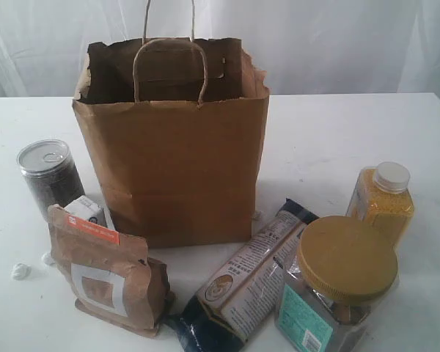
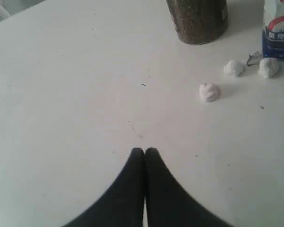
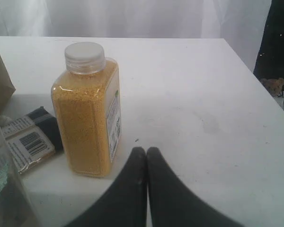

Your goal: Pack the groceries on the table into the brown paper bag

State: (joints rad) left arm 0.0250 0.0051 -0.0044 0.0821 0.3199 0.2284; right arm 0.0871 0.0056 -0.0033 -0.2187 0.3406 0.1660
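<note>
Room lies open on the white table (image 1: 330,132) between the yellow white-capped bottle (image 1: 381,202) and its right edge; tall brown kraft paper bag (image 1: 172,154) stands mid-table. Left and right jaws closed, empty.

Looks like lab test station: plain white table (image 1: 337,132), white curtain backdrop (image 1: 315,40) behind.

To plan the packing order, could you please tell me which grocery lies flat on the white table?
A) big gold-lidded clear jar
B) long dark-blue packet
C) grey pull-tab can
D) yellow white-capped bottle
B: the long dark-blue packet lies flat on the table, while the grey pull-tab can, yellow white-capped bottle and big gold-lidded clear jar all stand upright.
</note>
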